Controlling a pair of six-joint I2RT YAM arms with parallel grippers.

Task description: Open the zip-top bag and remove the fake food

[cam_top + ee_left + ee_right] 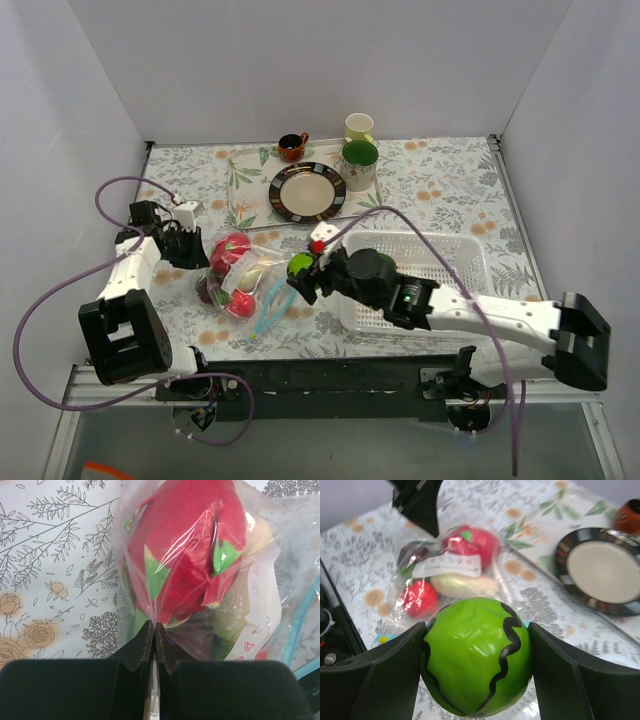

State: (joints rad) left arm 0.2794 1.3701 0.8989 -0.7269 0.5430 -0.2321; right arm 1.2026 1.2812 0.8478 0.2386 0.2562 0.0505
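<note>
The clear zip-top bag [240, 278] lies at centre left with its light blue zip strip [268, 312] open toward the near edge. Inside are a red-and-green fruit [185, 555], a red fruit [419, 599], a pale vegetable [465, 585] and a dark one [209, 289]. My left gripper [190, 250] is shut on the bag's far-left film, pinched between its fingertips [153, 630]. My right gripper [303, 272] is shut on a green toy watermelon [476, 656] with black stripes, held above the table just right of the bag's mouth.
A white perforated basket [420, 275] stands right of centre under my right arm. At the back are a striped plate [307, 191] on a floral tray, a small brown cup [292, 146], a green-lined mug [360, 164] and a pale cup [359, 127].
</note>
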